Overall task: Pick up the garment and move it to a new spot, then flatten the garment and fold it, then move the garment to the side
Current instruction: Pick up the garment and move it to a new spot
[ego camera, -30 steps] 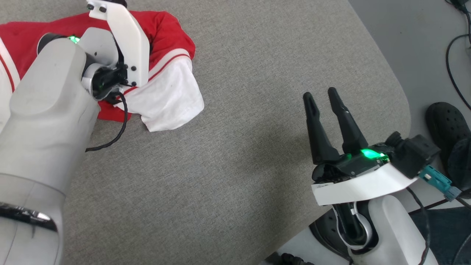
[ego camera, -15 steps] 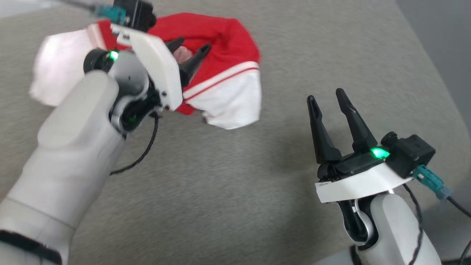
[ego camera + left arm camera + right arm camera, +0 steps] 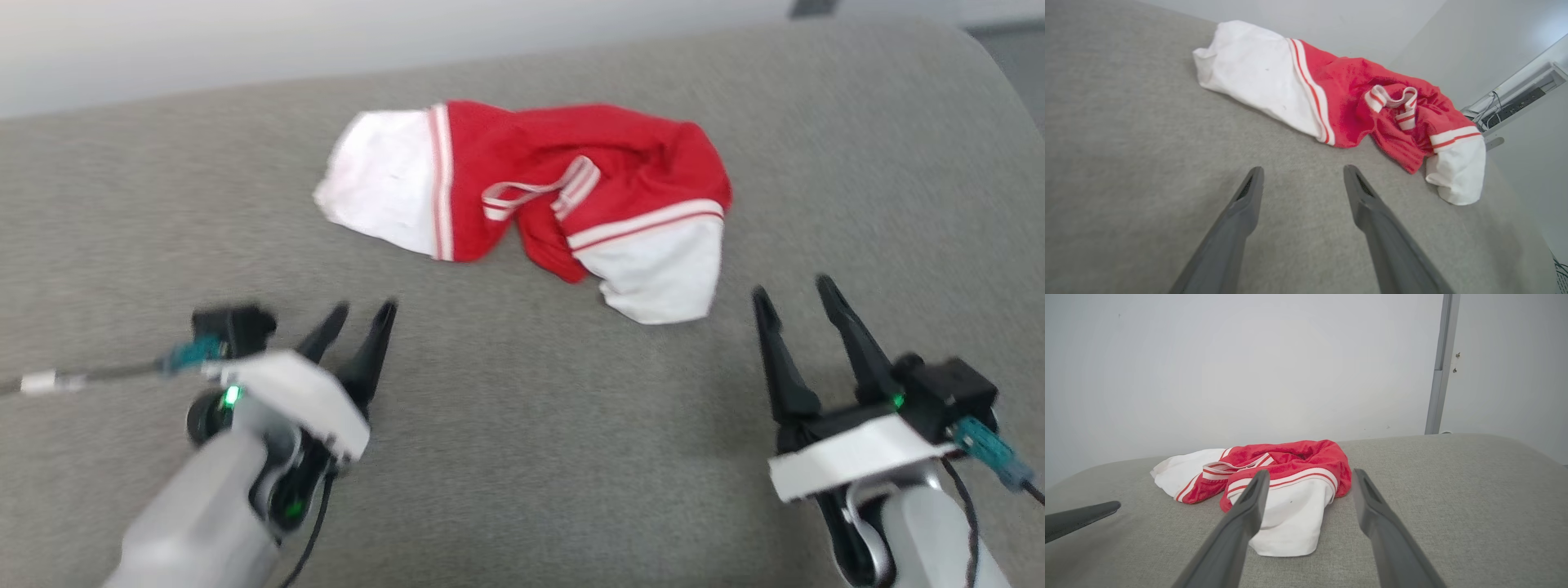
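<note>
The garment (image 3: 539, 204) lies crumpled near the far middle of the grey table (image 3: 522, 457): a red T-shirt with white sleeves and striped trim. It is free of both grippers. My left gripper (image 3: 363, 314) hovers open at the lower left, well short of the cloth, fingers pointing toward it. My right gripper (image 3: 792, 290) stands open at the lower right, just below the shirt's right white sleeve. The left wrist view has the garment (image 3: 1339, 98) ahead of the empty left gripper (image 3: 1302, 173). In the right wrist view the garment (image 3: 1274, 473) lies just beyond the right gripper (image 3: 1310, 475).
A pale wall (image 3: 1249, 367) rises behind the table's far edge. A grey vertical post (image 3: 1439, 363) stands at the back right. A fingertip of the left gripper (image 3: 1081, 516) enters the right wrist view from the left. The table's rounded corner (image 3: 980, 49) is at the top right.
The left gripper opened, released the shirt and drew back toward me. The garment now lies free on the table. The head camera has tilted up, shifting the whole picture.
</note>
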Robot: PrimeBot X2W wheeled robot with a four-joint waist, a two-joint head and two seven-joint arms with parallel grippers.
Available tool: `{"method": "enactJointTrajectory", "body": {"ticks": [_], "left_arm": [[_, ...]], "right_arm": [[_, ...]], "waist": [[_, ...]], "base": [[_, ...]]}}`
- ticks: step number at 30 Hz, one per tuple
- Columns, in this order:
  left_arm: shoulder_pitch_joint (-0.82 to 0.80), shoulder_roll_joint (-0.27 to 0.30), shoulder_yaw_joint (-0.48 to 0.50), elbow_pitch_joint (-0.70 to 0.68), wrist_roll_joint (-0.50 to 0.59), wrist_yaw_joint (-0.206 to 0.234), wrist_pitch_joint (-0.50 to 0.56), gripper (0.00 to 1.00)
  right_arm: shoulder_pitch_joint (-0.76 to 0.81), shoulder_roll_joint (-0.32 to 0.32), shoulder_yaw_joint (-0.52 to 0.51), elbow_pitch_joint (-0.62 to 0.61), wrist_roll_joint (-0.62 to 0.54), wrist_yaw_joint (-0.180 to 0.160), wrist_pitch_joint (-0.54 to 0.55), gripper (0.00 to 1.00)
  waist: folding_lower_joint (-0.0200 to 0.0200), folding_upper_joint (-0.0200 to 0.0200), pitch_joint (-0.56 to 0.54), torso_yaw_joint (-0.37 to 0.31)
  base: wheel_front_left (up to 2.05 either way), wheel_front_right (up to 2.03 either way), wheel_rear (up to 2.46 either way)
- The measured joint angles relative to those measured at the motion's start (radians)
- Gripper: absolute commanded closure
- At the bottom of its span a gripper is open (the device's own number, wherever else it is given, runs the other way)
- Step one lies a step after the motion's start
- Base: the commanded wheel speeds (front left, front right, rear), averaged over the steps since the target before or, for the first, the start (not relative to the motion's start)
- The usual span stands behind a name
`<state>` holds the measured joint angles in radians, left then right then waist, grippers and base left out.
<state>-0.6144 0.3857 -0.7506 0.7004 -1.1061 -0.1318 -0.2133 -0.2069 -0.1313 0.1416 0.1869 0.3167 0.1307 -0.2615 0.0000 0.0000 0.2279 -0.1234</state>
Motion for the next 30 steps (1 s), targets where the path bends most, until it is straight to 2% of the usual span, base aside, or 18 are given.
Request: {"method": "enactJointTrajectory", "body": {"ticks": [4,6,10,14,15,16,25,30], "left_arm": [[0.110,-0.001,0.040,0.026,0.016,0.000,-0.044,0.00],[0.165,-0.003,0.105,0.010,0.051,0.019,-0.047,0.00],[0.286,-0.004,0.304,-0.101,0.202,0.061,-0.049,0.00],[0.456,-0.039,0.458,-0.217,0.392,0.069,-0.050,0.00],[0.519,-0.057,0.523,-0.271,0.479,0.071,-0.050,0.00],[0.546,-0.067,0.548,-0.295,0.525,0.073,-0.050,0.00],[0.708,-0.174,0.739,-0.508,0.801,0.041,-0.050,0.00],[0.741,-0.223,0.786,-0.579,0.874,0.017,-0.050,0.00]], "right_arm": [[0.061,-0.015,-0.040,0.006,0.001,0.000,0.000,0.00],[0.088,-0.020,-0.059,0.006,0.002,0.000,0.000,0.00],[0.131,-0.025,-0.092,-0.001,0.002,0.000,0.000,0.00],[0.169,-0.028,-0.129,-0.002,0.000,0.000,0.000,0.00],[0.186,-0.030,-0.144,-0.005,-0.001,0.000,0.000,0.00],[0.193,-0.032,-0.147,-0.009,-0.002,0.000,0.000,0.00],[0.209,-0.033,-0.167,-0.052,-0.009,0.000,0.000,0.00],[0.209,-0.027,-0.173,-0.071,-0.009,0.000,0.000,0.00]], "waist": [[0.0000,0.0000,-0.055,0.056],[0.0000,0.0000,-0.079,0.082],[0.0000,0.0000,-0.122,0.128],[0.0000,0.0001,-0.168,0.156],[0.0000,0.0000,-0.191,0.166],[0.0000,0.0000,-0.200,0.171],[0.0000,0.0001,-0.233,0.189],[0.0000,0.0000,-0.227,0.183]], "base": [[0.00,0.00,0.00],[0.00,0.00,0.00],[0.00,0.00,0.00],[0.00,0.00,0.00],[0.00,0.00,0.00],[0.00,0.00,0.00],[0.00,0.00,0.00],[0.00,0.00,0.00]]}}
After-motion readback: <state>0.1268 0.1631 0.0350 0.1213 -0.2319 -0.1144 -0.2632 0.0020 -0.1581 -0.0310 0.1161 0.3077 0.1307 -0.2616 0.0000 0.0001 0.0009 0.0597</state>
